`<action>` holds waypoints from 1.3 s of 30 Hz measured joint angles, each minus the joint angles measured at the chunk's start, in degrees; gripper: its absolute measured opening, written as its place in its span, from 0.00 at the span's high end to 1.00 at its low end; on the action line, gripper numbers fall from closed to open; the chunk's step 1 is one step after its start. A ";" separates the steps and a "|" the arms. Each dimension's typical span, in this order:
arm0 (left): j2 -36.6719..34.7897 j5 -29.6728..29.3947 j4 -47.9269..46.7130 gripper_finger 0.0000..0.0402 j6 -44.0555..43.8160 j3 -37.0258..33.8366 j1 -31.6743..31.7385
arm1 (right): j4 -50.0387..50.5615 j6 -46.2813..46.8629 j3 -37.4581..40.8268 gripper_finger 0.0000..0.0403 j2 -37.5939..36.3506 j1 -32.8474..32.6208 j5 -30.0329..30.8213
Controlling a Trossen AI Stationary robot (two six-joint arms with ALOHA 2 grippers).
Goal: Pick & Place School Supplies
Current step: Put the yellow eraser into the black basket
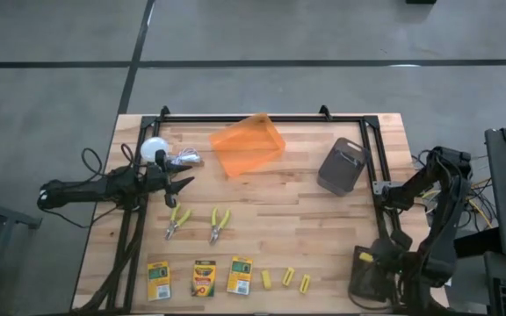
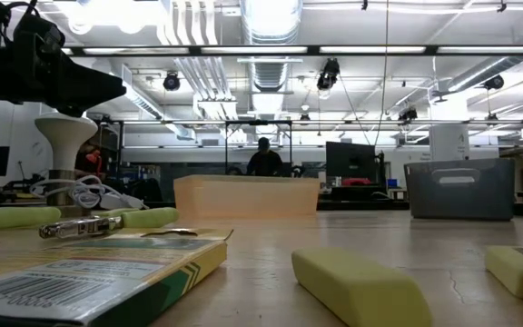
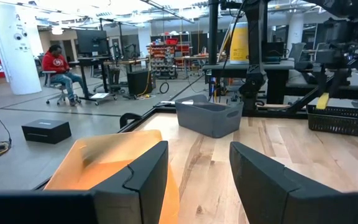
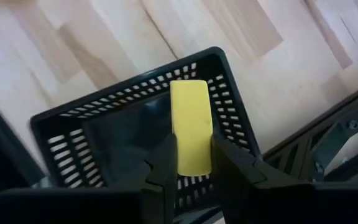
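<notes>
Surface: pale wooden butcher-block surface (image 1: pixel 306 219), smooth, with visible plank seams, edged by a black metal frame.
Right claw: the right claw (image 4: pixel 193 163) hung over a black perforated plastic basket (image 4: pixel 104 124) at the surface's near right corner, its two dark fingers clamped on a small yellow rectangular block (image 4: pixel 191 127) with rounded corners and a matte face.
Left claw: the left claw (image 3: pixel 197 168) sat at the surface's left side, fingers apart and holding nothing, facing a translucent orange plastic bin (image 1: pixel 248 145) and a grey plastic bin (image 1: pixel 342 165).
Crayon boxes: three flat yellow-and-green cardboard crayon boxes (image 1: pixel 204 277) lay in a row along the near edge.
Blocks: three more small yellow blocks (image 1: pixel 286 279) lay just right of the boxes.
Tools: two yellow-handled metal plier-like tools (image 1: pixel 198 223) lay side by side behind the boxes.
</notes>
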State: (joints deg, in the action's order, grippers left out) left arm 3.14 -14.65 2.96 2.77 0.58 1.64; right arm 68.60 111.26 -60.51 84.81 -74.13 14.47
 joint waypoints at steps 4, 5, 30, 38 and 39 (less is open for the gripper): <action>0.01 0.00 0.00 0.55 0.01 -0.02 -0.01 | -1.23 0.00 0.07 0.80 1.96 0.00 -0.05; 0.02 0.02 0.00 0.55 -0.01 -0.02 0.00 | -2.08 0.00 0.07 0.80 2.48 0.00 -0.23; 0.00 0.02 0.00 0.55 0.01 -0.02 -0.01 | -4.74 -0.22 0.20 0.75 11.05 0.02 -1.94; 0.01 0.01 0.00 0.55 -0.01 -0.01 -0.01 | -5.01 2.57 0.20 0.75 11.05 0.02 -4.06; 0.00 0.02 0.00 0.55 -0.01 -0.02 -0.01 | -5.01 2.70 0.20 0.75 11.05 0.02 -4.06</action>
State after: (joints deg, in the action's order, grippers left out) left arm 3.14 -14.63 2.96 2.76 0.56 1.63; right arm 63.59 113.96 -60.31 95.85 -74.11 10.41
